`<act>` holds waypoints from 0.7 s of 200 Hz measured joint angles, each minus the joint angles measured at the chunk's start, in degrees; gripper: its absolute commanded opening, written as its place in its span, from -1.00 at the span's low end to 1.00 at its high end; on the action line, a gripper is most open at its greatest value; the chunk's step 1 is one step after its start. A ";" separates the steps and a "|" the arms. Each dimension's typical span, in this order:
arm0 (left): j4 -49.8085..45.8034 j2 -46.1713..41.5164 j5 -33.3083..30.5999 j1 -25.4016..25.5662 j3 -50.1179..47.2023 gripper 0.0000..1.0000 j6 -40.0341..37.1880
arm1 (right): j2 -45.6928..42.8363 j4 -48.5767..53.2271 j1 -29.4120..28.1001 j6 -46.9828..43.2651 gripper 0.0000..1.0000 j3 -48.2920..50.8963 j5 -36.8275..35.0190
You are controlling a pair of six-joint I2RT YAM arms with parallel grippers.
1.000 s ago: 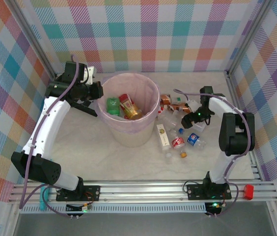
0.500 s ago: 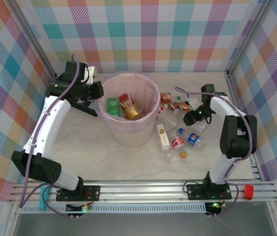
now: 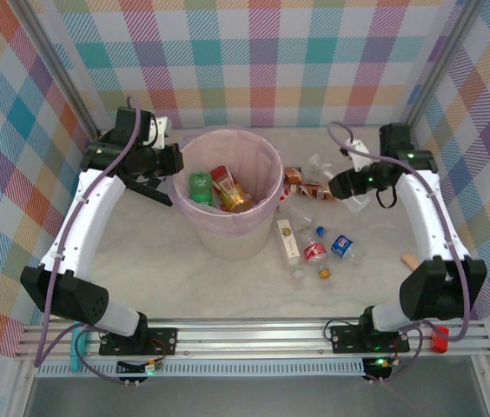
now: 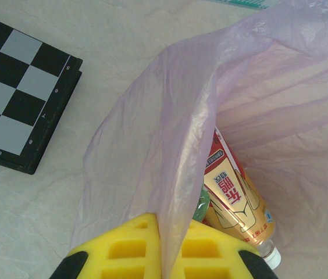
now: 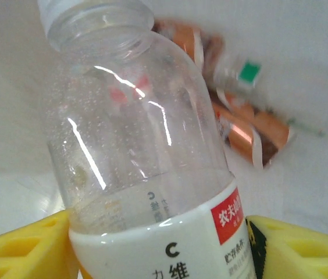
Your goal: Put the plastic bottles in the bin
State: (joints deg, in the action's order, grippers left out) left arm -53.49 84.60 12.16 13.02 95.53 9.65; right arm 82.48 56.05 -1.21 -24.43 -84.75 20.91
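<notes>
The bin (image 3: 232,239) stands left, its lilac bag (image 4: 170,145) pinched by the left gripper (image 4: 163,232), so the right gripper (image 3: 343,183), clamped on a clear bottle (image 5: 141,145) (neck slightly tilted), should, I think, cross the rim high before releasing; a second ago its jaws stood wide, low among the other bottles (image 3: 314,251).

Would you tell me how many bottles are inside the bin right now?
2: a green bottle at the bin's left side, and a red-and-tan labelled bottle just right of it. More may be hidden underneath.

Bright even light, glare on clear bottle (image 5: 146,133), background seemingly blurred
</notes>
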 measured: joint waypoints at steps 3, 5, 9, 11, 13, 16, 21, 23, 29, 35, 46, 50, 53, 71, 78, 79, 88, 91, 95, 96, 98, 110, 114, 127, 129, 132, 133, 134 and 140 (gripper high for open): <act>0.02 0.00 0.00 0.00 0.00 -1.00 0.00 | -0.46 0.09 -0.17 0.46 0.25 -0.76 0.50; 0.02 0.00 0.00 0.00 0.00 -1.00 0.02 | -0.72 0.20 -0.28 0.87 0.24 -1.31 0.83; 0.02 0.00 0.00 -0.02 0.00 -1.00 0.11 | -1.29 0.42 -0.57 1.42 0.24 -2.47 1.42; 0.02 0.00 0.00 0.00 0.00 -1.00 0.11 | -1.49 0.50 -0.79 1.75 0.24 -3.06 1.60; 0.02 0.00 0.00 0.00 0.00 -1.00 0.13 | -1.70 0.57 -1.05 2.01 0.24 -3.63 1.88; 0.02 0.00 0.00 0.00 0.00 -1.00 0.15 | -2.01 0.61 -1.60 2.69 0.23 -4.46 2.14; 0.04 0.00 0.00 -0.02 0.00 -1.00 0.17 | -2.45 0.59 -2.64 3.34 0.23 -5.84 2.62; 0.04 0.00 0.00 -0.02 0.00 -1.00 0.17 | -2.56 0.63 -3.17 3.80 0.22 -6.40 2.60; 0.04 0.00 0.00 0.00 0.00 -1.00 0.17 | -2.84 0.63 -4.72 4.66 0.21 -7.89 2.99; 0.04 0.00 0.00 0.00 0.00 -1.00 0.20 | -2.95 0.63 -6.71 5.75 0.21 -9.62 3.26; 0.04 0.00 0.00 0.00 0.00 -1.00 0.22 | -2.91 0.59 -10.16 7.43 0.19 -12.48 3.26; 0.04 0.00 0.02 0.00 0.00 -1.00 0.24 | -2.80 0.57 -11.45 8.00 0.18 -13.44 3.17; 0.04 0.00 0.02 -0.02 0.00 -1.00 0.31 | -2.78 0.57 -12.24 8.44 0.18 -14.05 3.19; 0.07 0.00 0.00 0.00 0.00 -1.00 0.42 | -1.68 0.48 -17.33 10.75 0.16 -18.03 2.89; 0.07 0.00 0.00 0.00 0.00 -1.00 0.42 | -0.81 0.35 -19.17 11.67 0.15 -19.71 2.60; 0.07 0.00 0.00 0.00 0.00 -1.00 0.42 | -0.72 0.33 -19.34 11.74 0.15 -19.87 2.56; 0.07 0.00 0.00 -0.02 0.00 -1.00 0.44 | 0.79 -0.04 -21.44 12.72 0.14 -22.01 2.25; 0.07 0.00 0.00 0.00 0.00 -1.00 0.46 | 1.36 -0.07 -22.21 13.07 0.14 -22.71 2.16; 0.07 0.00 0.00 0.00 -0.02 -1.00 0.48 | 2.25 -0.17 -23.21 13.40 0.13 -23.80 2.05; 0.07 0.00 0.00 0.00 -0.02 -1.00 0.52 | 2.40 -0.15 -23.41 13.46 0.13 -23.98 2.05; 0.07 0.00 0.00 -0.02 -0.02 -1.00 0.55 | 2.82 -0.24 -23.96 13.66 0.13 -24.57 2.03; 0.07 0.00 0.00 0.00 -0.02 -1.00 0.61 | 5.73 -0.68 -26.62 14.62 0.13 -27.69 1.60; 0.07 0.00 0.00 0.00 -0.02 -1.00 0.61 | 6.58 -0.72 -27.32 14.80 0.13 -28.65 1.46; 0.07 0.00 0.00 0.00 -0.02 -1.00 0.61 | 9.97 -0.90 -30.14 15.43 0.13 -31.89 0.81; 0.07 0.00 0.00 0.00 -0.02 -1.00 0.63 | 10.56 -0.92 -30.60 15.50 0.13 -32.33 0.66; 0.07 0.00 0.00 0.00 -0.02 -1.00 0.61 | 11.19 -0.90 -31.19 15.69 0.13 -32.96 0.55; 0.07 0.00 0.00 0.00 -0.02 -1.00 0.61 | 11.34 -0.92 -31.30 15.72 0.13 -33.07 0.52; 0.07 0.00 0.00 0.00 -0.02 -1.00 0.61 | 11.74 -0.96 -31.56 15.76 0.13 -33.31 0.50; 0.07 0.00 0.00 0.00 -0.02 -1.00 0.61 | 13.11 -0.94 -32.74 16.13 0.13 -34.38 0.11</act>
State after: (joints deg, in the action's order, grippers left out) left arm -53.43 84.60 12.16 13.02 95.50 10.26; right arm 95.59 55.11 -33.95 -8.29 -119.13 21.02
